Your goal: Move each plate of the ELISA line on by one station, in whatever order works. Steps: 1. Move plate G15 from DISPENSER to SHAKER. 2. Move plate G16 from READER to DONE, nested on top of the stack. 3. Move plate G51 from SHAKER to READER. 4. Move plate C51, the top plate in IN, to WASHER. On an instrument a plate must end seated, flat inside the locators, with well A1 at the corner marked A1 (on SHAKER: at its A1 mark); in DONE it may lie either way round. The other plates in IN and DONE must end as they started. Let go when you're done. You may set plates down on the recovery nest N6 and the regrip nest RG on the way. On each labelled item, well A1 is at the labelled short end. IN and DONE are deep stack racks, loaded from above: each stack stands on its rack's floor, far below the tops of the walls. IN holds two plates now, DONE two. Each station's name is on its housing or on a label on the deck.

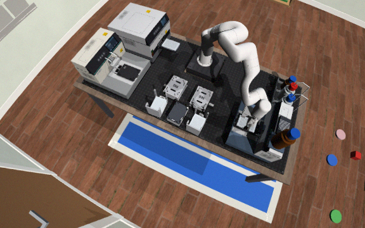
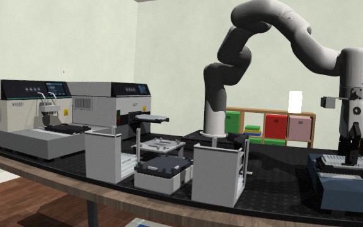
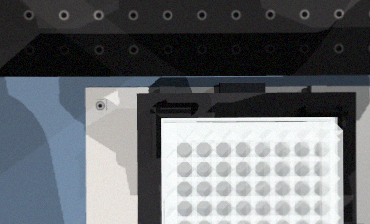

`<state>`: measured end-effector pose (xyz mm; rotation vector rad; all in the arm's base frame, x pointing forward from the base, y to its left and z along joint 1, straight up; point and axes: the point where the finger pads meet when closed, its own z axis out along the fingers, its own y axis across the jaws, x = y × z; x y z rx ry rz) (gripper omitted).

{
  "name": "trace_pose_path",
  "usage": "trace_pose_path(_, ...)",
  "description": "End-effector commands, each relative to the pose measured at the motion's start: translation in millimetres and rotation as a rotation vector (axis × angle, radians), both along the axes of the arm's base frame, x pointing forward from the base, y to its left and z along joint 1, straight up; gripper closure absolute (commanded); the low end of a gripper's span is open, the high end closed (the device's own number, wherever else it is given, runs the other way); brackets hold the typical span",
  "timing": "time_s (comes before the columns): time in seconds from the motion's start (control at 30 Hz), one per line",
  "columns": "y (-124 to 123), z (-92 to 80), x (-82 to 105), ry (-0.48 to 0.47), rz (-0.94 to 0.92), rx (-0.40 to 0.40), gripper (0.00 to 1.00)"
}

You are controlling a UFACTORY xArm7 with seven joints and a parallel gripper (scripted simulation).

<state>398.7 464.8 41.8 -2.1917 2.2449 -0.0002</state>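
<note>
A white well plate [image 3: 251, 170] [image 2: 334, 160] [image 1: 242, 121] lies flat in the black locator frame [image 3: 147, 150] of the blue-based dispenser [image 2: 336, 192] [image 1: 243, 140] at the right end of the deck. My gripper [image 2: 351, 160] [image 1: 249, 125] is open and points straight down over this plate, with its fingers down at plate level. The fingertips do not show in the wrist view. Another plate [image 1: 170, 45] [image 2: 151, 118] rests on the reader's tray at the back left. The plate labels are too small to read.
The washer [image 1: 106, 63] [image 2: 17, 110] and reader [image 1: 141, 28] stand at the left. Two white stack racks [image 1: 157, 106] [image 1: 196, 123], a dark-topped shaker [image 1: 177, 113] [image 2: 162, 165] and two grey nests [image 1: 175, 87] [image 1: 201, 96] fill the middle. Bottles [image 1: 288, 136] stand right of the dispenser.
</note>
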Motion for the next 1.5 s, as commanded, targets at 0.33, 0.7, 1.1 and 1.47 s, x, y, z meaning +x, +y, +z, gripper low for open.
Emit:
trace_pose_path(0.33, 1.5, -1.7, 1.4, -0.004, 0.000, 0.005, 0.00)
trace_pose_path(0.7, 1.5, -2.0, 1.4, -0.004, 0.000, 0.005, 0.00)
trace_pose_path(1.1, 1.5, -1.7, 1.4, -0.004, 0.000, 0.005, 1.00)
trace_pose_path(1.47, 1.6, -1.7, 1.4, -0.004, 0.000, 0.005, 1.00)
